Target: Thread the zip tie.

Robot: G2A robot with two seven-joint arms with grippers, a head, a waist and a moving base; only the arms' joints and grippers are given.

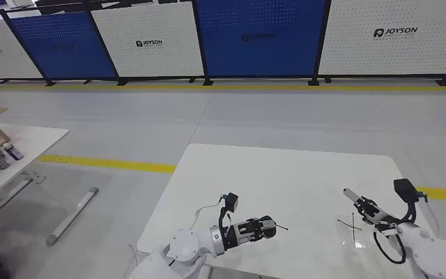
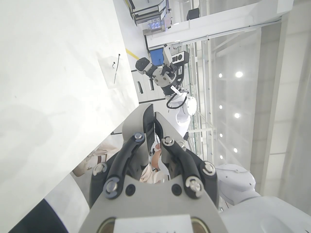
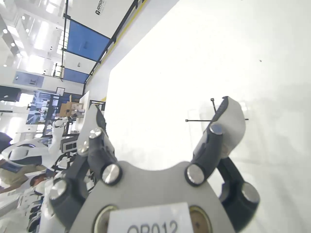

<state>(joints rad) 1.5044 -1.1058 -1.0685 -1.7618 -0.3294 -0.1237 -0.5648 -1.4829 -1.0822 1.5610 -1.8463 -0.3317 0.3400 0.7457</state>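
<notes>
Zip tie [image 1: 283, 227], a thin black strand, juts toward 3 o'clock from the tip of the left gripper [image 1: 267, 225], which hangs over the white table [image 1: 279, 174] near its 7 o'clock edge. In the left wrist view this gripper [image 2: 151, 112] has its fingers pressed together, with hardly a gap, and the strand seems to be pinched there. Farther right, at about 5 o'clock on the table, two more crossed ties [image 1: 352, 224] [image 2: 116, 69] lie flat on a clear sheet [image 2: 107, 78]. Just beside them, at their 12 o'clock, the right gripper [image 1: 357, 201] points toward 10 o'clock. Its fingers are spread wide with nothing between them [image 3: 161, 104], and one finger covers part of the crossed ties [image 3: 199, 120].
</notes>
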